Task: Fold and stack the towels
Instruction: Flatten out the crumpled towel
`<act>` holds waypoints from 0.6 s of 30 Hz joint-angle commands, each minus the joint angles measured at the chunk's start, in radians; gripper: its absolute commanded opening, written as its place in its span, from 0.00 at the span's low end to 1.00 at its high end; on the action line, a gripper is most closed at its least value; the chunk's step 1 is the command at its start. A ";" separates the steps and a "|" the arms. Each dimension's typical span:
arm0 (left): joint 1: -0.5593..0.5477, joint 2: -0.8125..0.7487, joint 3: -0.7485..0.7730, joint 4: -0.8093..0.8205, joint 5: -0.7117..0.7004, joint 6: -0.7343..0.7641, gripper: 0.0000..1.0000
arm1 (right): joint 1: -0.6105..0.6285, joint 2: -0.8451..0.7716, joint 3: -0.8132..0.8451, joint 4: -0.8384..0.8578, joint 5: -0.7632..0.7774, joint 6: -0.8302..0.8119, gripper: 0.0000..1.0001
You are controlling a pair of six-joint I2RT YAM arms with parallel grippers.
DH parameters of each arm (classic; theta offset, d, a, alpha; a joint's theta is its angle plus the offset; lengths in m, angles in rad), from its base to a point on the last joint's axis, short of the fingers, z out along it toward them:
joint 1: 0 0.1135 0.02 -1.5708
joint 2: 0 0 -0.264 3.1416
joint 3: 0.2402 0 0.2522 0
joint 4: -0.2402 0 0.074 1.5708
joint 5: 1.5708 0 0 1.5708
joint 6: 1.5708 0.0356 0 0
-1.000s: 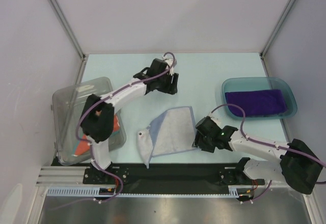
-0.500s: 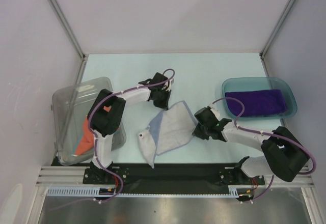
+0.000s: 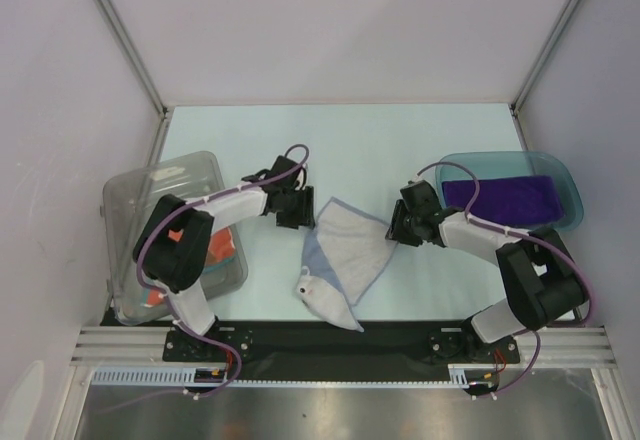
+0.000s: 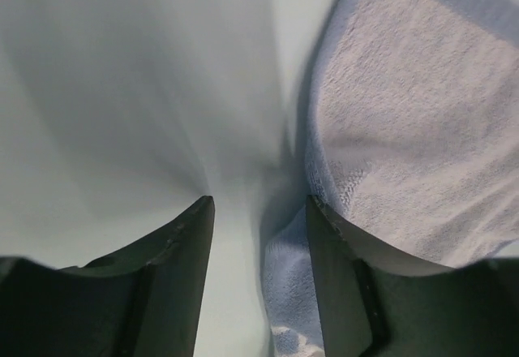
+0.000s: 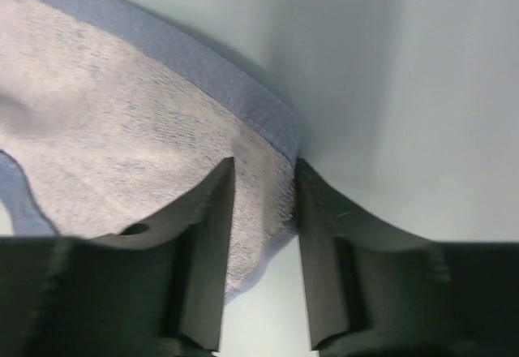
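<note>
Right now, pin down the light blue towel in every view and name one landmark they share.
Top external: the light blue towel lies mid-table, towards the near edge.
Left wrist: the light blue towel fills the right half.
Right wrist: the light blue towel covers the upper left, its corner reaching lower centre.
Shared landmark: the pale table beneath it.

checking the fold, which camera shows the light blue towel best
The top external view: it shows the whole light blue towel, lying rumpled. The left wrist view catches only part of it, across the right half; the right wrist view shows only a corner inside the right gripper.
</note>
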 commanded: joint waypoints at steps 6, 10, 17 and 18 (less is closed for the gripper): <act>-0.002 0.191 0.365 -0.022 0.063 0.186 0.55 | -0.066 0.050 -0.026 0.004 -0.048 -0.034 0.45; -0.002 0.293 0.475 -0.057 0.099 0.216 0.53 | -0.086 0.032 -0.033 0.006 -0.059 -0.011 0.43; -0.011 0.356 0.482 -0.013 0.168 0.253 0.52 | -0.095 0.001 -0.041 -0.011 -0.053 0.004 0.43; -0.012 0.363 0.491 -0.013 0.172 0.258 0.52 | -0.097 -0.005 -0.044 -0.012 -0.051 0.006 0.44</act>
